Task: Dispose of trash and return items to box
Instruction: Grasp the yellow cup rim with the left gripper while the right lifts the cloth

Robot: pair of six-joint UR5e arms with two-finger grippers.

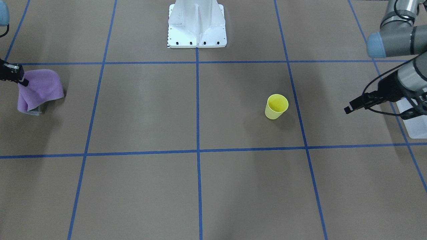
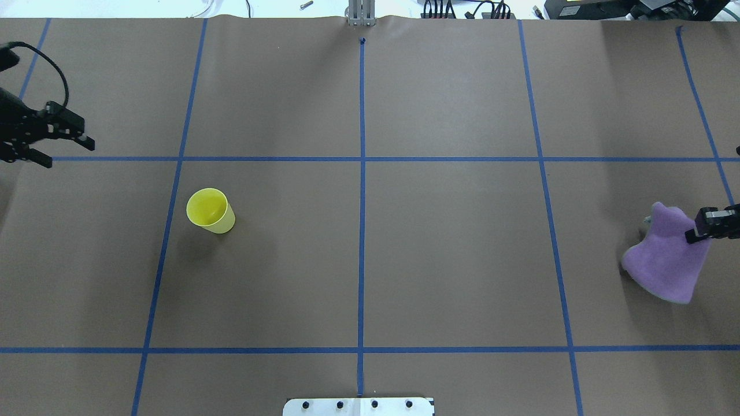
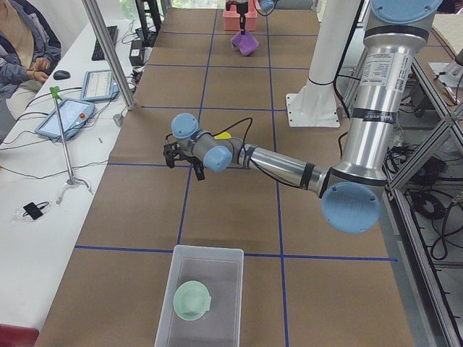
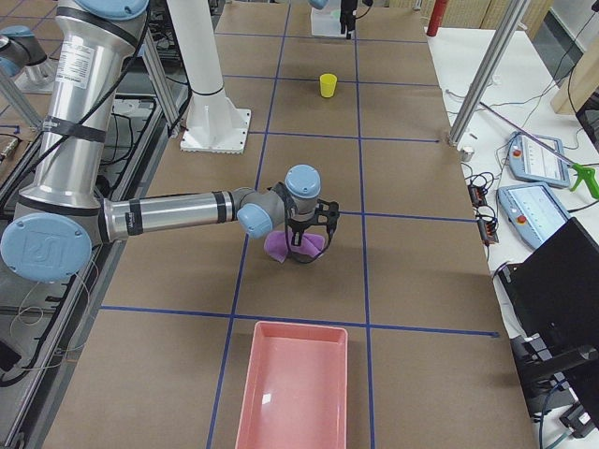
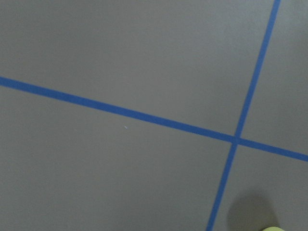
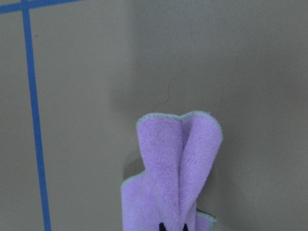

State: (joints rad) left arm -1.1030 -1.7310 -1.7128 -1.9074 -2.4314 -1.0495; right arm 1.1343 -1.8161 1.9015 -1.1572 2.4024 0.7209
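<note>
The pale-yellow cup (image 1: 276,106) stands upright on the brown table, also in the overhead view (image 2: 211,211) and far off in the right side view (image 4: 328,85). My left gripper (image 2: 66,151) is open and empty, hovering above the table beyond and to the left of the cup; it also shows in the front view (image 1: 348,109). The sage-green bowl (image 3: 192,301) sits inside the frosted-white box (image 3: 233,254) at the table's left end. My right gripper (image 2: 694,236) is shut on a purple cloth (image 2: 665,266) and holds it lifted, its lower edge near the table (image 6: 173,163).
A pink tray (image 4: 290,393) lies at the table's right end, just past the cloth. The white robot base (image 1: 196,25) stands at mid-table on the robot's side. Blue tape lines grid the brown paper. An operator sits at a side table with tablets (image 3: 69,116).
</note>
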